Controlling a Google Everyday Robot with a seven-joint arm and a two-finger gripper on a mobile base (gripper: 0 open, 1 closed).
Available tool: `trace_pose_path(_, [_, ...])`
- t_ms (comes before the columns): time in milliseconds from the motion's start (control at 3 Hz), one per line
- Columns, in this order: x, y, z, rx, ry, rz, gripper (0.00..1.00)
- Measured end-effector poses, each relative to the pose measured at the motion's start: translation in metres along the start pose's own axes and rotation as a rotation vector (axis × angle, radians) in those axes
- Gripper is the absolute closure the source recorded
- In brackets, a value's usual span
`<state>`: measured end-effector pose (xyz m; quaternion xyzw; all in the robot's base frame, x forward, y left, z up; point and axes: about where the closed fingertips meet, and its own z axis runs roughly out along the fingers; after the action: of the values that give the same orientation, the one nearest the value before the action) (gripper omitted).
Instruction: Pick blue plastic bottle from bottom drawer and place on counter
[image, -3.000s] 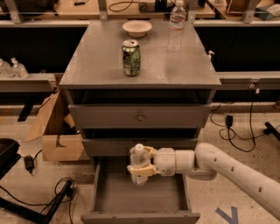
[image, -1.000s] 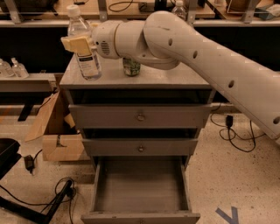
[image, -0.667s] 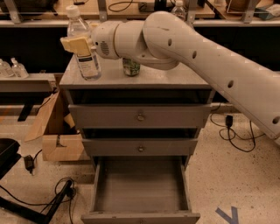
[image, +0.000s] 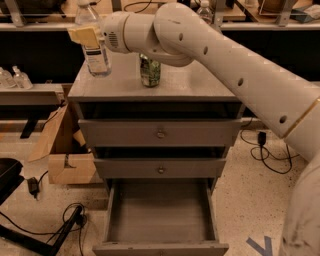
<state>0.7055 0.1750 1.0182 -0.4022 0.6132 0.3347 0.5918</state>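
Observation:
The blue plastic bottle, clear with a white cap and a pale label, is held upright over the front left corner of the counter; its base looks to be clear of the surface. My gripper is shut on the bottle's upper part, with a tan fingertip over its shoulder. My white arm reaches in from the right across the counter's back. The bottom drawer is pulled open and its grey floor is bare.
A green can stands mid-counter just right of the bottle, under my arm. A taller water bottle shows behind the arm. Two small pump bottles sit on a shelf at left. A cardboard box and cables lie on the floor at left.
Three seconds ago my gripper held the bottle over the open bottom drawer; it now holds it at the counter's front left. Over the last second the bottle visibly moved.

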Motion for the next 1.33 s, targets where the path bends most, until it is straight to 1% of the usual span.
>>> trace_pose_path(333, [-0.007,-0.014,0.023,0.081,0.002,0.034,1.00])
trace_pose_path(667, [-0.022,-0.011,0.045,0.199,0.009,0.040,1.00])
trace_pose_path(1000, [-0.007,-0.005,0.065,0.293,0.009,0.114,1.00])
trace_pose_path(1333, [0.026,-0.030,0.089,0.382,0.024,0.163,1.00])
